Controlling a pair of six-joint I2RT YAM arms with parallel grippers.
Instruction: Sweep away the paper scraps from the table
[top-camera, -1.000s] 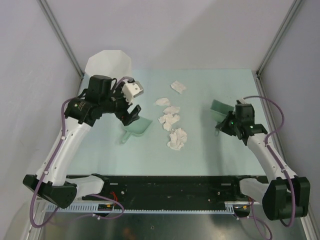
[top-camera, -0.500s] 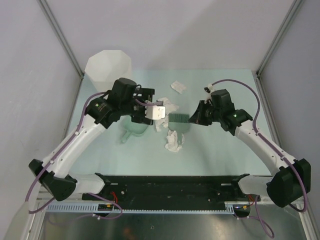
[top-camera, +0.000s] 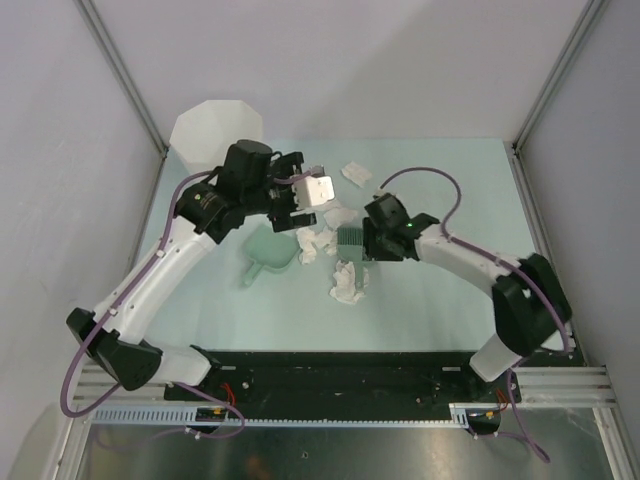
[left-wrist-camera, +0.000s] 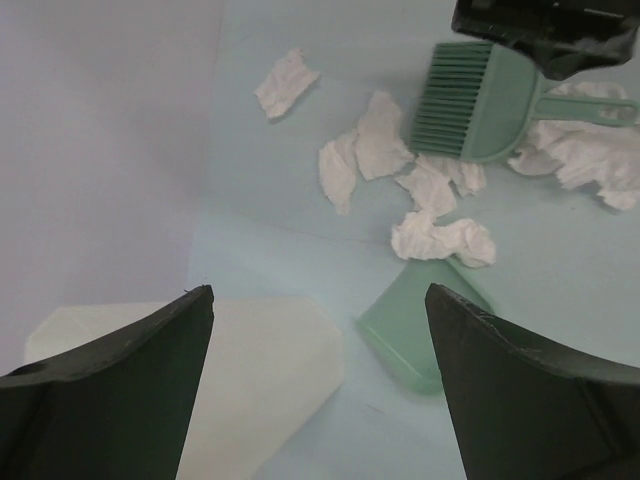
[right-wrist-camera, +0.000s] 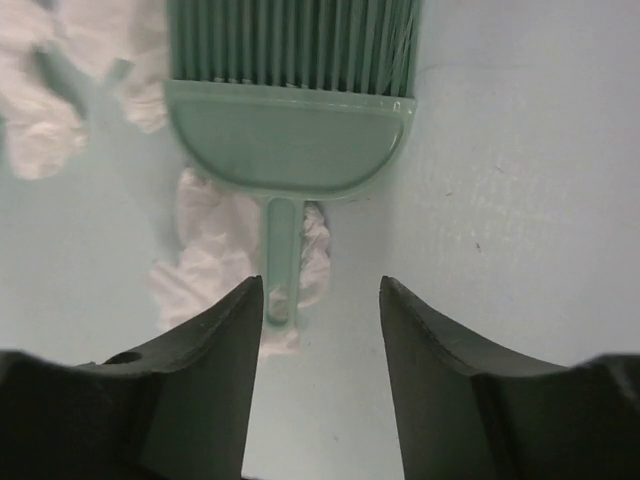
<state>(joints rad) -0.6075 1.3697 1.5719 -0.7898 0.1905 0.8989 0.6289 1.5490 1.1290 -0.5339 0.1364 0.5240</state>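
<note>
We found the right gripper (right-wrist-camera: 320, 285) low over the middle of the table (top-camera: 440, 300), its jaws spread apart. The thin handle of a green brush (right-wrist-camera: 290, 130) lay in the gap between the fingers and was not pinched. It ran close along one finger, and from the wrist view we could not tell whether it touched that finger. The brush head pointed away from the gripper, with its bristles toward the back edge.

The paper scraps (top-camera: 348, 281) were all on the table, most of them gathered around the brush. One large crumpled wad lay under the handle on the near side. Several smaller ones sat by the bristles, between the brush and a green dustpan (top-camera: 268, 256), and one wad lay just at the dustpan's mouth. A single scrap lay apart from the rest, toward the back edge.

The left gripper (left-wrist-camera: 318, 300) hung above the table with its jaws wide apart and nothing between them. It looked down on the dustpan and on the open top of a white faceted bin (top-camera: 213, 132), which stood at the back left corner. The dustpan rested flat on the table, its handle toward the near left.
</note>
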